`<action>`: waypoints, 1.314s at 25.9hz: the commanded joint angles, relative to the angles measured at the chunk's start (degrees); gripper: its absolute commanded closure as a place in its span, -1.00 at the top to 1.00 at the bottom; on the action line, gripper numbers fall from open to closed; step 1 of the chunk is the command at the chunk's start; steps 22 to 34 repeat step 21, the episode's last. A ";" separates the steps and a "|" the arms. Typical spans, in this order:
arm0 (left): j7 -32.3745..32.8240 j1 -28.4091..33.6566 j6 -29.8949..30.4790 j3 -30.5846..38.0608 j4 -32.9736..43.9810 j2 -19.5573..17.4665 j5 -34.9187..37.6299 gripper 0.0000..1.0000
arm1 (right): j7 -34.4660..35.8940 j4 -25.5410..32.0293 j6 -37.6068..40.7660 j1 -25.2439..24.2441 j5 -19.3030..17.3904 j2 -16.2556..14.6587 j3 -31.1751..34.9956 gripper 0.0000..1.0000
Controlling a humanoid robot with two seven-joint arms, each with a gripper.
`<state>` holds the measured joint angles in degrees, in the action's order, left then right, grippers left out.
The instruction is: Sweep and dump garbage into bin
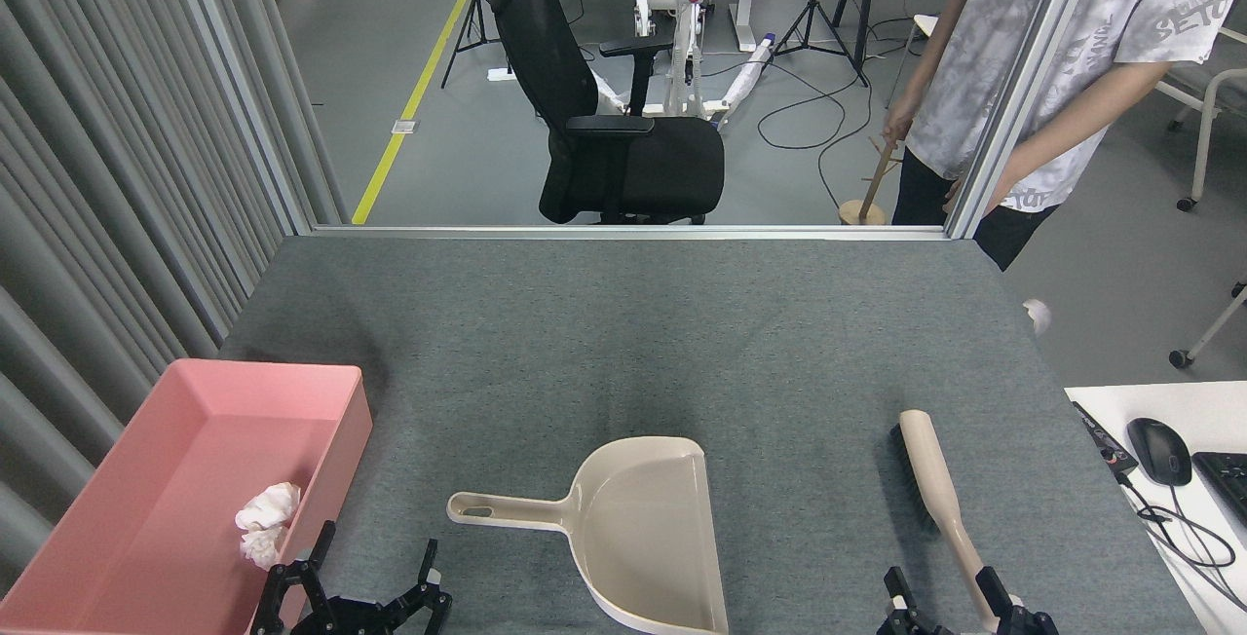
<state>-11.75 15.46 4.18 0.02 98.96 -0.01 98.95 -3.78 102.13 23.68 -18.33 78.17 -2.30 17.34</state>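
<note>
Both tools sit low at the near edge of the table. Left tool (360, 586) has its fingers spread wide and holds nothing. Right tool (950, 596) is open too, its fingers well above the brush (940, 499) handle, not squeezing it. The garbage (265, 523), white crumpled paper, already lies inside the pink bin (146, 479) at the near left. The dustpan (643, 528) looks empty in the middle of the table (623, 343), with no paper on the table that I can see. So the job looks done. To end well, both tools should pull away slowly and not bump the brush, pan or bin.
</note>
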 commanded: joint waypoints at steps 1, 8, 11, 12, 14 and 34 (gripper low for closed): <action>0.06 -0.07 0.04 -0.02 0.00 0.19 0.02 0.98 | 0.44 0.70 -3.73 -0.56 3.13 0.01 -1.96 0.95; -0.02 -0.07 -0.05 0.06 0.00 0.36 0.02 0.98 | 2.82 0.70 -12.43 -0.48 6.47 0.37 -7.32 0.96; -0.02 -0.16 -0.05 0.06 0.00 0.36 0.02 0.98 | 3.08 0.70 -10.94 -0.21 6.47 0.45 -7.32 0.96; 0.06 -0.16 -0.05 0.06 0.00 0.36 -0.07 0.98 | 3.08 0.70 -9.44 -0.12 6.47 0.54 -7.32 0.96; 0.15 -0.16 -0.14 0.06 0.00 0.45 -0.07 0.98 | 3.17 0.70 -7.51 -0.12 6.47 0.54 -7.41 0.96; 1.21 -0.25 -1.37 0.06 0.00 0.54 -0.78 0.98 | 3.78 0.70 -7.60 -0.04 6.56 0.63 -7.41 0.96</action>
